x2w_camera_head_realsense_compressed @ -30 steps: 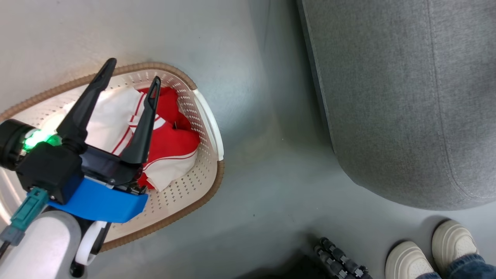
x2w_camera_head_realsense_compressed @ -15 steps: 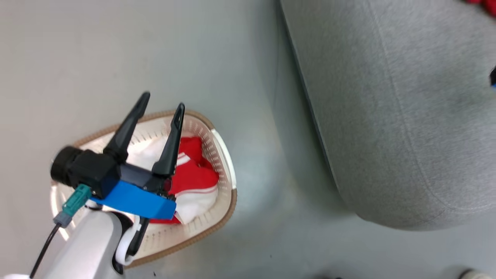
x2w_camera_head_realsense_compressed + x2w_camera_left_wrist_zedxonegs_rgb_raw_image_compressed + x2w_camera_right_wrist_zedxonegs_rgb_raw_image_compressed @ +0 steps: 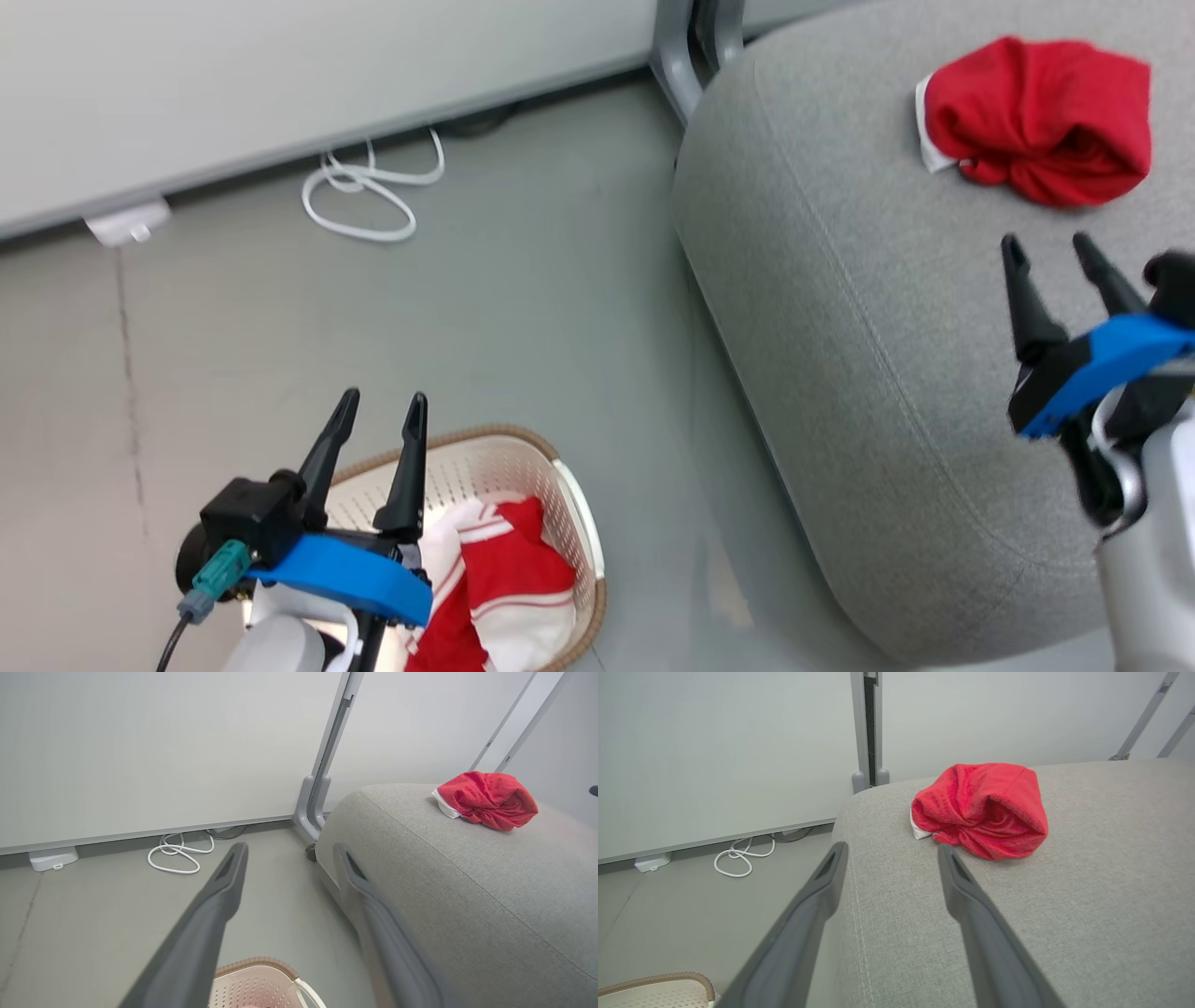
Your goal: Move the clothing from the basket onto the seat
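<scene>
A plain red garment (image 3: 1041,119) with white edging lies bunched on the grey seat (image 3: 840,308); the same red garment (image 3: 983,809) is just beyond my right fingertips in the right wrist view, and the left wrist view has the red garment (image 3: 486,800) far off. My right gripper (image 3: 1046,245) hovers open above the seat, empty. A red-and-white striped garment (image 3: 499,593) lies in the cream basket (image 3: 523,467) on the floor. My left gripper (image 3: 381,403) is open and empty above the basket's near-left part.
A white cable (image 3: 369,187) lies coiled on the grey floor near the wall. A grey partition post (image 3: 686,47) stands behind the seat's corner. A white box (image 3: 126,222) sits at the wall base. Open floor lies between basket and seat.
The head camera has swung up, bringing the wall, the cable and the seat top into view. My right gripper has opened, and the plain red garment now lies loose on the seat.
</scene>
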Controlling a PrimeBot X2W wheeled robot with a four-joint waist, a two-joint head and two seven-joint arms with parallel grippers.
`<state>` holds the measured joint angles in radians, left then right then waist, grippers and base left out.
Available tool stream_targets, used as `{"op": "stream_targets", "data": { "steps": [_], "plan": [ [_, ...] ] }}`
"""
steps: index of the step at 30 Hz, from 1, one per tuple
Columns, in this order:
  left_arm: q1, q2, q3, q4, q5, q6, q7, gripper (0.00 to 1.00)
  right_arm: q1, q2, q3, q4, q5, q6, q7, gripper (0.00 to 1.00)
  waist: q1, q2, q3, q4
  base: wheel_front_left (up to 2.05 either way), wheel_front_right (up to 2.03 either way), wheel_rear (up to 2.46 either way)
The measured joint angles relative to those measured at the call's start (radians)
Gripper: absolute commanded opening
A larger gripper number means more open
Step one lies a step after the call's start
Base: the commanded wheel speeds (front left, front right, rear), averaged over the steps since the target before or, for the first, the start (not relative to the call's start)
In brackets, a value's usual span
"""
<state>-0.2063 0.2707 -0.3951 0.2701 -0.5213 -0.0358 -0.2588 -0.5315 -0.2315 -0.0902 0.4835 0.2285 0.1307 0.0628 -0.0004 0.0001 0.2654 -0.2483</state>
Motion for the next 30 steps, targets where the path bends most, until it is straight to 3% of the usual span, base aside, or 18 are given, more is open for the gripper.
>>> {"op": "stream_targets", "data": {
  "steps": [7, 16, 30],
  "plan": [
    [0.063, -0.038, 0.058, 0.031, -0.003, -0.007, -0.003, 1.00, 0.181, 0.086, 0.024, -0.141, -0.086, 0.000, -0.074, 1.00, 0.0000, 0.0000, -0.119, 0.024, 0.00, 0.00, 0.00],
    [0.121, -0.073, 0.126, 0.048, 0.039, -0.019, -0.003, 1.00, 0.339, 0.163, 0.020, -0.254, -0.173, 0.000, -0.116, 1.00, 0.0002, 0.0000, -0.188, 0.084, 0.00, 0.00, 0.00],
    [0.174, -0.108, 0.214, 0.052, 0.091, -0.031, -0.004, 1.00, 0.512, 0.181, 0.050, -0.379, -0.176, 0.000, -0.107, 1.00, 0.0004, 0.0000, -0.263, 0.206, 0.00, 0.00, 0.00]
  ]
}}
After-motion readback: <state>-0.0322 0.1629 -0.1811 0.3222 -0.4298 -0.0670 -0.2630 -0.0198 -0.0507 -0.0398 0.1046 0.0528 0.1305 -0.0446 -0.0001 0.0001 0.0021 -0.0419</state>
